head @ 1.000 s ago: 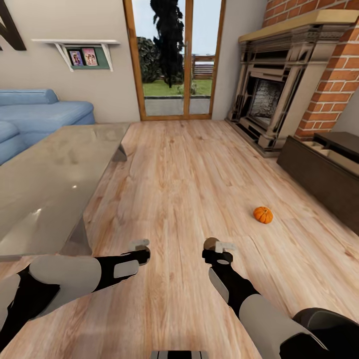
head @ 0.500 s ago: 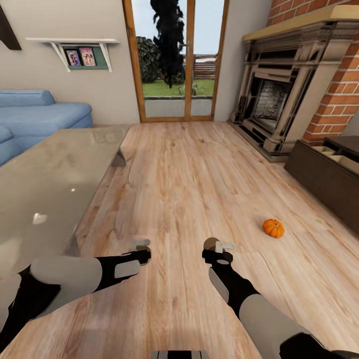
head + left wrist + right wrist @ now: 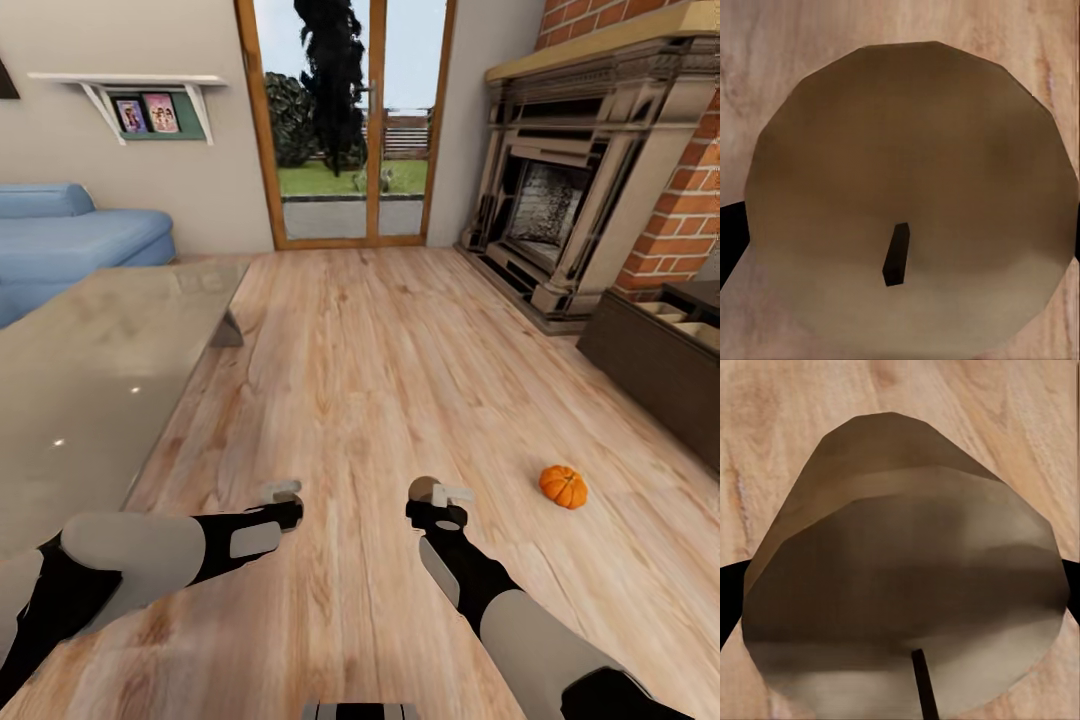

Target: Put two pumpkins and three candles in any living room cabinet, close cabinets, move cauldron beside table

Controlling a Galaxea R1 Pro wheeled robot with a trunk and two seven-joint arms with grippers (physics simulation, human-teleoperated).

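Each gripper holds a candle low over the plank floor. My left gripper (image 3: 284, 497) is shut on a brown candle (image 3: 279, 490); the left wrist view looks down on its flat top (image 3: 907, 172) and dark wick. My right gripper (image 3: 434, 498) is shut on a second candle (image 3: 424, 488), seen tilted in the right wrist view (image 3: 907, 562). One orange pumpkin (image 3: 563, 486) lies on the floor to the right of my right gripper. The dark-brown cabinet (image 3: 640, 355) stands along the right wall with a drawer (image 3: 690, 322) open. The grey table (image 3: 90, 380) is at my left.
A brick fireplace (image 3: 560, 200) stands beyond the cabinet at the right. A blue sofa (image 3: 60, 235) sits behind the table. Glass doors (image 3: 345, 120) close the far wall, with a white wall shelf (image 3: 130, 80) to their left. Open floor runs ahead between table and cabinet.
The whole view has shifted as the camera moved: the pumpkin now shows lower and further right, the table and shelf further left. Both arms keep their pose and their candles.
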